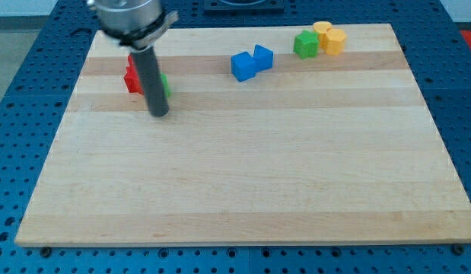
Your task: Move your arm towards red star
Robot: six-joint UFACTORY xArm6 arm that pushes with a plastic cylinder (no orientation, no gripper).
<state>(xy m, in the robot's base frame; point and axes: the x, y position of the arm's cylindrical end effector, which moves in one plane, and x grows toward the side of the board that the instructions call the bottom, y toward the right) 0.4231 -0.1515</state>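
Nearest me, my tip (159, 114) rests just below a red block (132, 78) and a green block (166, 85). No pincer shows, so I cannot tell its state.

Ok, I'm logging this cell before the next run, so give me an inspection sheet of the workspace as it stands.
Surface: wooden board, flat, on a blue perforated base.
Job's things: red star, near the view's top left, partly hidden behind the rod.
Clutter: green block peeking out beside the rod; two blue blocks touching; green block against yellow blocks, at the view's top.
Grippers: none; my tip rests just below and right of the red star.
Cables: nothing seen.
Surroundings: grey floor at the left and a red thing at the right edge, beyond the base.
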